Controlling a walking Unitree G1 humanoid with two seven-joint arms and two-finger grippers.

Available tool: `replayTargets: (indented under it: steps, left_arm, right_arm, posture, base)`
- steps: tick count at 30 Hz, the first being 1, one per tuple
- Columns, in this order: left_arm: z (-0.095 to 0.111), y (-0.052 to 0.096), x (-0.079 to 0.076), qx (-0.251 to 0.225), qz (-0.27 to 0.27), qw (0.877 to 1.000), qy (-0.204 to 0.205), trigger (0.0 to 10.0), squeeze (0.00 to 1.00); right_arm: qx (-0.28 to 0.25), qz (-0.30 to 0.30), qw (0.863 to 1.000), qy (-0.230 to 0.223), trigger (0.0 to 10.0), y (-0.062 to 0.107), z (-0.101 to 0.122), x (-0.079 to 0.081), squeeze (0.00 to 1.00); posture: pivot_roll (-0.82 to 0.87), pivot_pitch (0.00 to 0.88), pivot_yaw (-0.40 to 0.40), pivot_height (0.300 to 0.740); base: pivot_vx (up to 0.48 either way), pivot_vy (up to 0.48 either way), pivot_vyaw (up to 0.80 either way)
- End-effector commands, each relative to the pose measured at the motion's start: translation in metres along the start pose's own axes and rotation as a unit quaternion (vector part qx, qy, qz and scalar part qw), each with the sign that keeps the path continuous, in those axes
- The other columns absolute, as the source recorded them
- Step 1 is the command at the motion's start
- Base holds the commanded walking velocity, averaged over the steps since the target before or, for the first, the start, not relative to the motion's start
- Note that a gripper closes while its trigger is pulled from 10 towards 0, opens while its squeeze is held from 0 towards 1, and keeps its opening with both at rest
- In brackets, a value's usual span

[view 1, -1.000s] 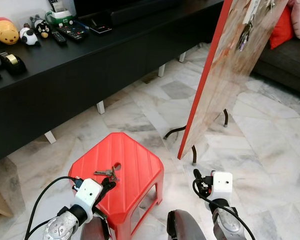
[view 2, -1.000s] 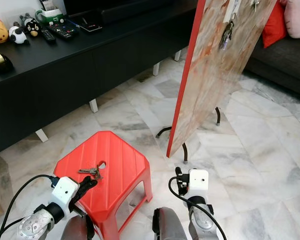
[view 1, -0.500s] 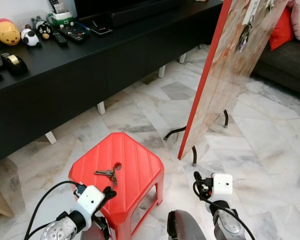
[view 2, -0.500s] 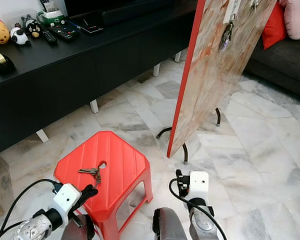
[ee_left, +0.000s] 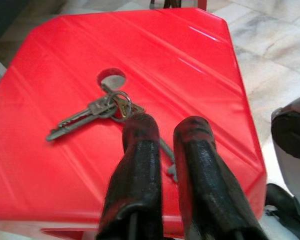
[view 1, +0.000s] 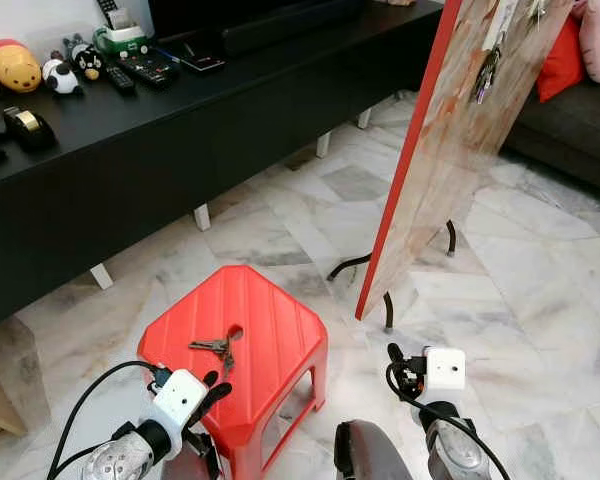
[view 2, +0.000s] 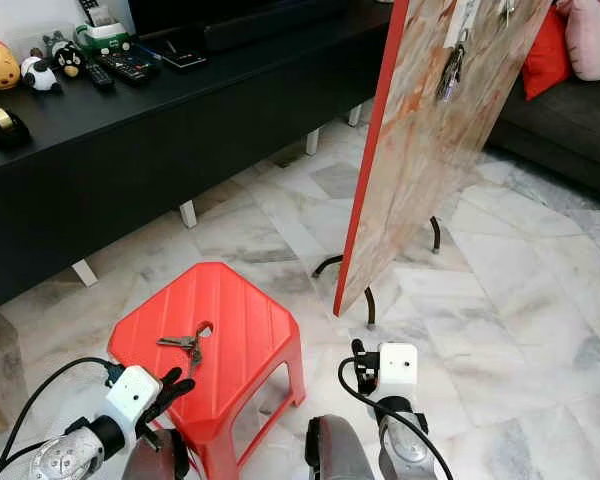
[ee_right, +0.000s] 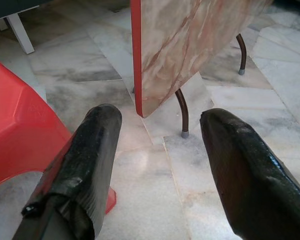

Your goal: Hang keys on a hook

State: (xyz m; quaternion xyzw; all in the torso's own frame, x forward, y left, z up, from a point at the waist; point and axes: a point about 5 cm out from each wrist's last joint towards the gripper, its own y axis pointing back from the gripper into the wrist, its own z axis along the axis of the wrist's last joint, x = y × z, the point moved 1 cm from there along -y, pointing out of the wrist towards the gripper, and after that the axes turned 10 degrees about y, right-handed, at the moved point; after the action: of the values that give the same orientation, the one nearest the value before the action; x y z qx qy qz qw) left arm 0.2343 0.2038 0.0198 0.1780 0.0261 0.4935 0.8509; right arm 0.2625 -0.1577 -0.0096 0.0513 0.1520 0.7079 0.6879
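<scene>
Left claw [ee_left: 167,131], nearly closed and empty, hovers near the silver key bunch [ee_left: 97,108] mid red plastic stool [view 1: 270,320]; a clumsy nudge could slide it off.

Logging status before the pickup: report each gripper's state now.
Left gripper: nearly shut, holding nothing, just short of the keys.
Right gripper: open, empty.

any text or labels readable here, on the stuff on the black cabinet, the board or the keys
No text can be read in these pictures.
Remotes on the black cabinet: button markings too small to read.
Green-and-white item by the toys: any label is blurred.
Keys on the red stool: no stamp can be made out.
Marble-patterned board: pattern, no writing seen.
</scene>
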Motion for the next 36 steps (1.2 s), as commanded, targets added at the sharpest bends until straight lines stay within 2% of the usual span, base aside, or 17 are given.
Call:
replayTargets:
  steps: [1, 4, 5, 9, 10, 13, 14, 17, 18, 19, 21, 24, 36]
  left_arm:
    - [-0.005, 0.001, -0.001, 0.019, -0.009, 1.000, -0.014, 10.0, 1.00]
    - [-0.004, 0.001, 0.002, 0.021, -0.005, 1.000, -0.020, 10.0, 1.00]
    - [-0.001, 0.001, 0.008, 0.013, 0.015, 1.000, -0.015, 10.0, 1.00]
    - [0.013, -0.005, 0.016, -0.017, 0.048, 0.998, 0.028, 10.0, 1.00]
    - [0.015, -0.011, 0.015, -0.014, 0.058, 0.997, 0.048, 10.0, 1.00]
    - [0.014, -0.019, 0.013, 0.001, 0.078, 0.995, 0.062, 10.0, 1.00]
    - [0.012, -0.026, 0.008, 0.012, 0.092, 0.992, 0.081, 10.0, 1.00]
    - [0.009, -0.036, -0.004, 0.019, 0.105, 0.987, 0.117, 10.0, 1.00]
    - [0.008, -0.037, -0.006, 0.020, 0.106, 0.986, 0.124, 10.0, 0.36]
    - [0.006, -0.039, -0.009, 0.025, 0.100, 0.987, 0.123, 10.0, 0.00]
    - [0.004, -0.040, -0.012, 0.031, 0.097, 0.987, 0.126, 10.0, 0.00]
    - [0.005, -0.048, -0.009, 0.046, 0.131, 0.981, 0.134, 10.0, 0.00]
    - [0.009, -0.071, -0.010, 0.079, 0.182, 0.972, 0.122, 10.0, 0.00]
  right_arm:
    - [0.006, -0.006, 1.000, -0.004, 10.0, 0.002, -0.004, -0.003, 0.00]
    - [0.006, -0.006, 1.000, -0.004, 10.0, 0.002, -0.004, -0.003, 0.00]
    - [0.006, -0.006, 1.000, -0.004, 10.0, 0.002, -0.004, -0.003, 0.00]
    - [0.007, -0.006, 1.000, -0.004, 10.0, 0.002, -0.004, -0.003, 0.00]
    - [0.007, -0.005, 1.000, -0.004, 10.0, 0.002, -0.004, -0.002, 0.00]
    - [0.008, -0.005, 1.000, -0.005, 10.0, 0.002, -0.004, -0.001, 0.00]
    - [0.008, -0.005, 1.000, -0.005, 10.0, 0.002, -0.004, 0.000, 0.00]
    - [0.008, -0.005, 1.000, -0.007, 10.0, 0.002, -0.004, 0.001, 0.00]
    - [0.007, -0.005, 1.000, -0.007, 10.0, 0.001, -0.004, 0.001, 0.00]
    - [0.007, -0.006, 1.000, -0.008, 10.0, 0.001, -0.004, 0.001, 0.00]
    - [0.006, -0.007, 1.000, -0.008, 10.0, 0.002, -0.004, 0.000, 0.00]
    - [0.010, -0.012, 1.000, -0.007, 10.0, 0.003, -0.006, -0.003, 0.00]
    - [0.006, -0.021, 1.000, -0.013, 10.0, 0.003, -0.004, -0.002, 0.00]
  posture:
    - [0.00, 0.063, -0.120, 0.600]
    - [0.00, 0.063, -0.120, 0.600]
    - [0.00, 0.063, -0.119, 0.600]
    - [0.01, 0.065, -0.120, 0.600]
    - [0.01, 0.064, -0.119, 0.600]
    - [0.01, 0.064, -0.119, 0.600]
    - [0.01, 0.065, -0.114, 0.600]
    - [0.01, 0.065, -0.110, 0.600]
    - [0.00, 0.065, -0.110, 0.600]
    - [0.00, 0.065, -0.108, 0.600]
    - [0.00, 0.065, -0.107, 0.600]
    - [0.01, 0.068, -0.104, 0.600]
    - [-0.01, 0.071, -0.088, 0.600]
  base:
    - [0.000, 0.000, 0.00]
    - [0.000, 0.000, 0.00]
    - [0.000, 0.000, 0.00]
    - [0.000, 0.000, 0.00]
    - [0.000, 0.000, 0.00]
    - [0.000, 0.000, 0.00]
    - [0.000, 0.000, 0.00]
    - [0.000, 0.000, 0.00]
    - [0.000, 0.000, 0.00]
    - [0.000, 0.000, 0.00]
    - [0.000, 0.000, 0.00]
    - [0.000, 0.000, 0.00]
    - [0.000, 0.000, 0.00]
